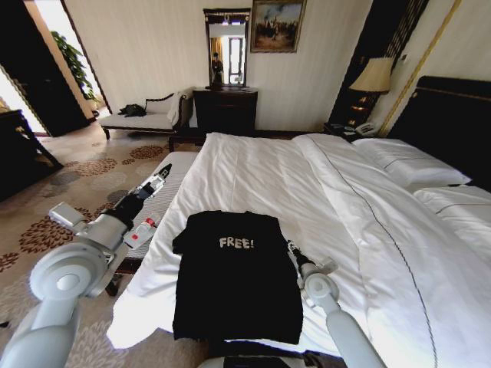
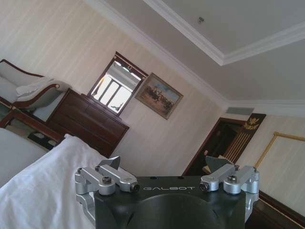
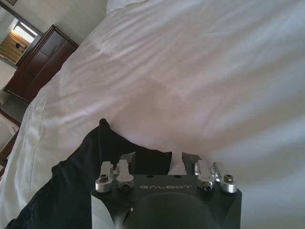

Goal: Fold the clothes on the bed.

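Right gripper [image 1: 290, 247] open at the T-shirt [image 1: 236, 276] sleeve edge — left gripper [image 1: 164, 172] raised off the bed [image 1: 368, 222], open

The left arm is stretching toward eleven o'clock, its left gripper [image 2: 162, 167] raised in the air with fingers spread wide. The right arm is reaching low toward twelve o'clock, its right gripper [image 3: 159, 160] also standing with fingers parted
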Controlling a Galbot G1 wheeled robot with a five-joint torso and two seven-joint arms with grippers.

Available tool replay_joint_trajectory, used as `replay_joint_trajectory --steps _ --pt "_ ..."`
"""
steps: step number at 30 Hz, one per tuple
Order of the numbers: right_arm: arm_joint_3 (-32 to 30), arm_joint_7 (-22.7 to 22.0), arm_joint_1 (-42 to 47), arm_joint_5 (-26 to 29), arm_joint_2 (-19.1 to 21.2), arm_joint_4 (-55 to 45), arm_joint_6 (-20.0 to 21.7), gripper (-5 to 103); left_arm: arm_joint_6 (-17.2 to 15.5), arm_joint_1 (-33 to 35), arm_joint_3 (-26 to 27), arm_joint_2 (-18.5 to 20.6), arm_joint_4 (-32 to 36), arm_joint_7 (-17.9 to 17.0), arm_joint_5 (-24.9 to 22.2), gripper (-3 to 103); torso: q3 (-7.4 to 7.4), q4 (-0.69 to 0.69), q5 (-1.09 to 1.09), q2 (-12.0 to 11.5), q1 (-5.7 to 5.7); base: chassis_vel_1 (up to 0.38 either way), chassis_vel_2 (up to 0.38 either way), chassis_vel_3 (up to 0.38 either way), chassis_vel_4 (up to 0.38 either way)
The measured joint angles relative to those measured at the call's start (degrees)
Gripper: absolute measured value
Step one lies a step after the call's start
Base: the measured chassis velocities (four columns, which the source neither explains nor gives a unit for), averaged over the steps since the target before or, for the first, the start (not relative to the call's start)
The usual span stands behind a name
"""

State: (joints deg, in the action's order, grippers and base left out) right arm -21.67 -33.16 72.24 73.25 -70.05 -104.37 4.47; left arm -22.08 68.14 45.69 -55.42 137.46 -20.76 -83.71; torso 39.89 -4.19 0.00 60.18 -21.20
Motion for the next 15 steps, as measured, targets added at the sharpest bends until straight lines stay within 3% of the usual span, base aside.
replay_joint_trajectory --steps 1,7,10,14,15 --pt "0.0 0.0 0.0 0.0 0.0 0.0 0.0 59 0.0 0.0 0.0 0.0 0.0 0.0 0.0 100 0.0 0.0 0.0 0.0 0.0 0.0 0.0 0.0 0.0" --pt "0.37 -0.02 0.14 0.01 0.02 -0.2 0.0 32 -0.01 1.64 1.61 0.04 0.75 -0.05 -0.01 100 0.0 0.0 0.0 0.01 0.0 0.0 0.0 0.0 0.0" --pt "0.5 -0.03 0.12 0.02 0.09 -0.31 0.0 26 -0.01 2.11 2.09 -0.03 0.89 -0.1 -0.01 100 0.0 0.0 0.0 0.01 0.0 0.0 0.0 0.0 0.0" --pt "0.59 -0.06 0.32 0.03 0.41 -0.51 0.0 5 -0.1 2.65 2.5 -0.3 1.08 -0.18 0.12 100 0.0 0.0 0.0 0.01 0.0 0.0 0.0 0.0 0.0" --pt "0.59 -0.06 0.32 0.03 0.41 -0.51 0.0 5 -0.1 2.65 2.5 -0.3 1.08 -0.18 0.12 100 0.0 0.0 0.0 0.01 0.0 0.0 0.0 0.0 0.0"
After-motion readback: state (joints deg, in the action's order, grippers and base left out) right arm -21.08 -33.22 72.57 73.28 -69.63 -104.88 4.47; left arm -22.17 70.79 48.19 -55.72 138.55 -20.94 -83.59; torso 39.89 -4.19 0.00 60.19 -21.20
